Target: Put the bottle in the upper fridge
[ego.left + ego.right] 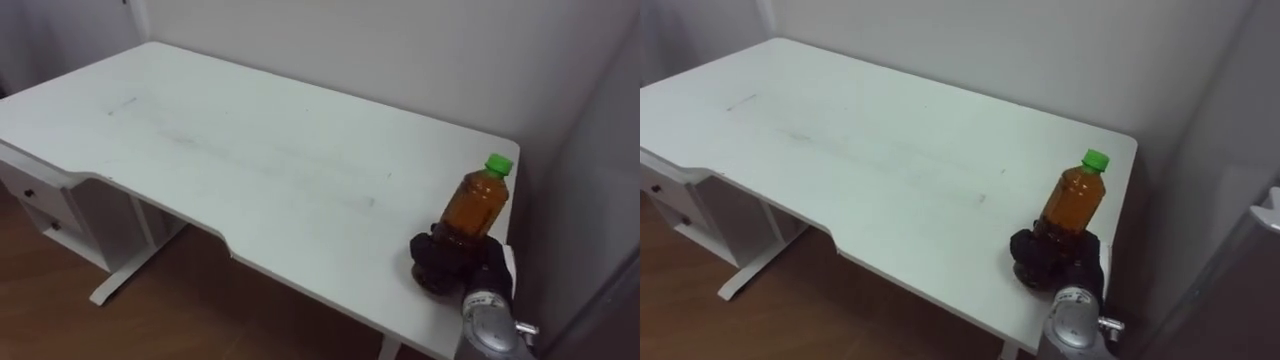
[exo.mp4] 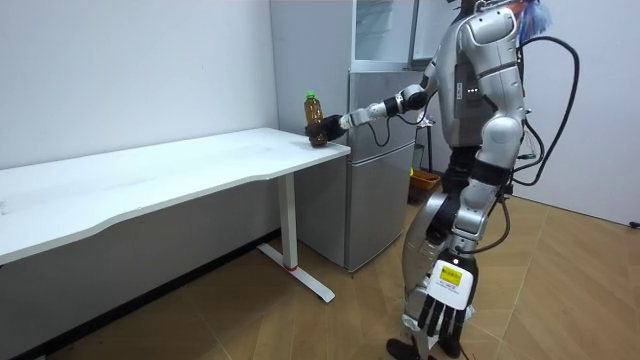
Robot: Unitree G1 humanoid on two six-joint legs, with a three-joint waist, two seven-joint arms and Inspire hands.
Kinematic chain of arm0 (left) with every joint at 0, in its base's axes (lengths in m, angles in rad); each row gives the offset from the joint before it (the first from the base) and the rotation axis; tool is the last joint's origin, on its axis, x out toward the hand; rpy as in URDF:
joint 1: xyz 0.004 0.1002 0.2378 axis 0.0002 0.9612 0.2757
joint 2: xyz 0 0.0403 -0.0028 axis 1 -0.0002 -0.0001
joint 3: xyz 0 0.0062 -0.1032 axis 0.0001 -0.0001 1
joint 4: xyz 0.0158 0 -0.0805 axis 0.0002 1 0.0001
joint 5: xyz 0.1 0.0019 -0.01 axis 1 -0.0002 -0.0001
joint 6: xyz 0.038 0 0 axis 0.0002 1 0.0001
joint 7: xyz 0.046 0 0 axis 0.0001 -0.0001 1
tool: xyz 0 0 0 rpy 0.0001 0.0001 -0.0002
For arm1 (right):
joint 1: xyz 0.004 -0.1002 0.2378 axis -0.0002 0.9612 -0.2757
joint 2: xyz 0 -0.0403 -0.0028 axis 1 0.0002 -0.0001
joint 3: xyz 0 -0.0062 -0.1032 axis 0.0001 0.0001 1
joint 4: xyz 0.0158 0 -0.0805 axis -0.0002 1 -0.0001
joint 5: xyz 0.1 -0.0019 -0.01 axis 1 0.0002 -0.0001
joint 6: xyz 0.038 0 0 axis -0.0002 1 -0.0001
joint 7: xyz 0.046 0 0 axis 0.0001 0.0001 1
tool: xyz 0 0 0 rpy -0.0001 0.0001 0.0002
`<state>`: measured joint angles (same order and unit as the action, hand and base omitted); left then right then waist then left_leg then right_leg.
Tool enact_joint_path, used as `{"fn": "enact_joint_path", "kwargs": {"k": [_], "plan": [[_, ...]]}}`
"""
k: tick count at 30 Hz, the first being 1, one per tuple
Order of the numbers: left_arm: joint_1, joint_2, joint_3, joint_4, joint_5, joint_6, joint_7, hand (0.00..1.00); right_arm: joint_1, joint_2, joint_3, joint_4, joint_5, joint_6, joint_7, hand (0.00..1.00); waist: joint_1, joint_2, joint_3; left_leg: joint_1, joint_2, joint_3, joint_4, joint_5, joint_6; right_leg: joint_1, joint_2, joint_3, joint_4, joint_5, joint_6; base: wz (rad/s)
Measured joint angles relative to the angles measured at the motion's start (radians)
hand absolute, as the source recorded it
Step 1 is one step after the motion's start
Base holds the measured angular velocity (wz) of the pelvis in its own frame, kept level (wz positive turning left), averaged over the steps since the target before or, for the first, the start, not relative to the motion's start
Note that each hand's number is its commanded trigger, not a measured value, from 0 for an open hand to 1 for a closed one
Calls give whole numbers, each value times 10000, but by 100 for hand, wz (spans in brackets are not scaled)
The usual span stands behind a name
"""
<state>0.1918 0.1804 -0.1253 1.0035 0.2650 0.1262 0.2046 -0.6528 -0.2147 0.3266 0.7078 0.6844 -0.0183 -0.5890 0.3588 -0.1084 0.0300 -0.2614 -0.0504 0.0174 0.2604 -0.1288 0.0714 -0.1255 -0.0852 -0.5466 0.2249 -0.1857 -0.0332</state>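
A bottle (image 1: 478, 205) of brown drink with a green cap stands upright on the white table (image 1: 250, 150), near its right end and front edge. My right hand (image 1: 450, 262), black-fingered, is shut round the bottle's lower half. In the room view I stand beside the grey fridge (image 2: 385, 180) with my right arm stretched toward the table's end, where the bottle (image 2: 312, 108) sits in my right hand (image 2: 320, 132). My left hand (image 2: 440, 312) hangs low at my side, fingers relaxed. The upper fridge compartment (image 2: 385, 30) rises behind my arm.
A white wall runs behind the table. A white drawer unit (image 1: 50, 210) stands under the table's left end, with wooden floor below. The fridge's side (image 1: 1240, 270) stands close to the right of the table's end.
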Motion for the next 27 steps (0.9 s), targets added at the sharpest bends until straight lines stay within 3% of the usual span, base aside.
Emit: {"fn": "enact_joint_path", "kwargs": {"k": [5, 10, 12, 15, 19, 22, 24, 27], "plan": [[203, -11, 725, -26, -13, -168, -12, 0, 82, -146, -27, -836, -100, 288, 504, 100, -311, -19, -14, 130, 13, 81, -71, -1, 0, 62, 17, 164, -16, 12, 17, -4], [506, 36, 855, 54, -396, -334, 8, 0, 401, -480, -24, -2407, -143, 316, 1069, 100, -662, -24, -19, 608, 46, 354, -261, -29, 30, 366, 28, 512, -28, 51, 78, -13], [517, 38, 1278, 197, -406, -501, 18, 0, 1235, -991, -221, -4050, -172, 318, 1415, 100, -822, -63, -58, 753, 50, 433, -270, -60, 60, 447, 35, 723, -22, 73, 116, -11], [705, 75, 1824, 385, -666, -645, 98, 0, 2337, -1360, -503, -5727, -187, 318, 1756, 100, -1013, -62, -73, 1160, 61, 639, -300, -139, 114, 775, 54, 1071, -59, 100, 164, -21], [961, 111, 2085, 511, -776, -677, 202, 0, 3197, -1375, -815, -6715, -495, 331, 2181, 100, -1365, -62, -159, 1520, 80, 803, -297, -217, 168, 1033, 80, 1486, -50, 129, 222, -18], [1073, 111, 2222, 546, -1063, -745, 206, 0, 3437, -1477, -825, -7130, -844, 360, 2552, 100, -1464, 64, -291, 1650, 203, 1139, -138, -407, 208, 1041, 154, 1893, -46, 207, 249, -30], [1177, 110, 2469, 552, -1175, -830, 202, 0, 3555, -1773, -836, -7742, -1533, 393, 2709, 100, -1742, 144, -367, 1774, 196, 1163, -103, -423, 244, 1154, 125, 1917, -20, 239, 277, -6], [1228, 117, 2613, 574, -1313, -848, 202, 0, 3561, -2201, -1199, -8483, -2202, 389, 2733, 100, -2007, 209, -397, 1910, 195, 1177, -81, -423, 266, 1313, 127, 1941, -37, 294, 298, -5]]}}
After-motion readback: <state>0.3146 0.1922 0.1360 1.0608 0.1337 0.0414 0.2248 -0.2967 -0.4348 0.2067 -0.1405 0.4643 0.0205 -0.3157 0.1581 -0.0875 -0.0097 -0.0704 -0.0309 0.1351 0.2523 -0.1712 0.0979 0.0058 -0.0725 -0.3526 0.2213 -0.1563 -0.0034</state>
